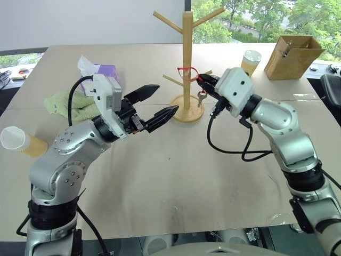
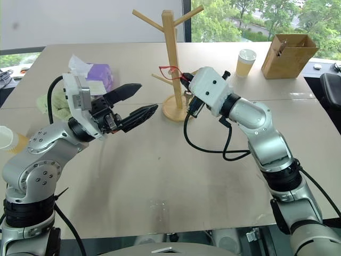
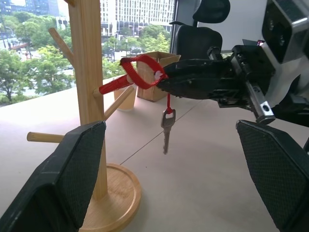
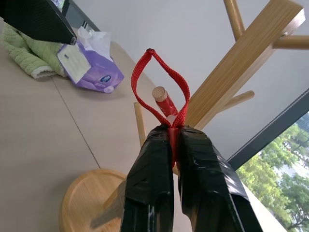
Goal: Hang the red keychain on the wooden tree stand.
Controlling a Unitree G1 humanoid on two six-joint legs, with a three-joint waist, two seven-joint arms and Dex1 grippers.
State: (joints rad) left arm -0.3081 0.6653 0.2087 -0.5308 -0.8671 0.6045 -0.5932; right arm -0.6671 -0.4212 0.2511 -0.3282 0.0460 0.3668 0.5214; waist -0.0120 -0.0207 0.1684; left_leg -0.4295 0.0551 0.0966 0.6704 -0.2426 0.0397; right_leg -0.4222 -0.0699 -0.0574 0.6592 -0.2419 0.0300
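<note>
The wooden tree stand (image 1: 187, 53) rises from its round base at the table's middle back. My right gripper (image 1: 200, 79) is shut on the red keychain (image 3: 143, 71), pinching the base of its red strap loop just right of the post. In the right wrist view the loop (image 4: 159, 82) stands up from my fingertips (image 4: 154, 145), with a red-tipped peg's end (image 4: 161, 95) seen through it; I cannot tell whether the peg is through the loop. The key (image 3: 166, 129) hangs below. My left gripper (image 1: 168, 98) is open and empty, left of the stand's base, pointing at it.
A purple tissue pack (image 1: 106, 72) and a green cloth (image 1: 69, 104) lie at the left back. A paper cup (image 1: 21, 141) lies on its side near the left edge. An upright paper cup (image 1: 251, 60) and a cardboard box (image 1: 293, 56) stand at the right back.
</note>
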